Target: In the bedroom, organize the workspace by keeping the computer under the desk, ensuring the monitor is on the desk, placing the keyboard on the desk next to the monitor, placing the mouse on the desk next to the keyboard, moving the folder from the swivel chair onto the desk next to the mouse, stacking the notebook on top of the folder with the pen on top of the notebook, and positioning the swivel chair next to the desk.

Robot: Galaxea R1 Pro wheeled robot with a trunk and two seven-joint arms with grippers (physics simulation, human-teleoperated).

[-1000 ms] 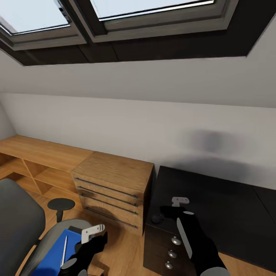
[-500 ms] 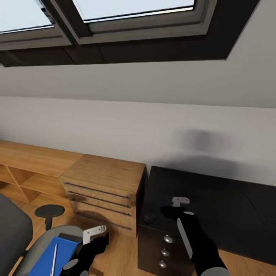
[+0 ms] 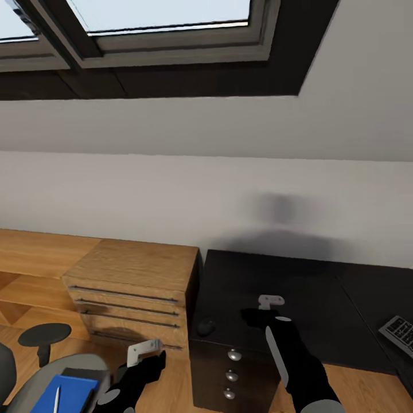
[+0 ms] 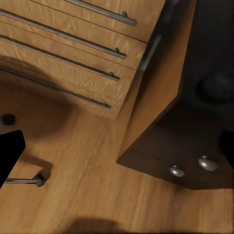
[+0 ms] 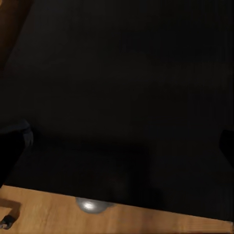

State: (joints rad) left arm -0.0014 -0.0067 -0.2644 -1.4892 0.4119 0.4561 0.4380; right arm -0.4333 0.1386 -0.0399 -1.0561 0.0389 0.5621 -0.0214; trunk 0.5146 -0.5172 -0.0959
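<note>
The black-topped desk (image 3: pixel 287 281) stands against the wall, its drawer unit (image 3: pixel 229 367) at its left end. A small black mouse (image 3: pixel 205 327) lies on the desk's left front corner and appears as a dark blob on the desk top in the left wrist view. A corner of the keyboard (image 3: pixel 400 334) shows at the right edge. The grey swivel chair (image 3: pixel 34 381) is at the lower left, with the blue folder (image 3: pixel 66 393) on its seat and the pale pen (image 3: pixel 57 399) on top. My left gripper (image 3: pixel 150 358) hangs open over the floor between chair and drawers. My right gripper (image 3: pixel 257 314) is open above the desk top, right of the mouse.
A light wooden drawer cabinet (image 3: pixel 135 287) abuts the desk's left side, with low wooden shelving (image 3: pixel 34 252) running further left. The chair's black armrest (image 3: pixel 43 334) sticks up beside the seat. A sloped wall with skylights (image 3: pixel 160 17) rises behind. Wooden floor (image 4: pixel 83 185) lies below my left gripper.
The camera has swung right: chair, cabinet and desk all slid left in the picture, and the keyboard's corner came into view at the right. Both arms hold the same pose.
</note>
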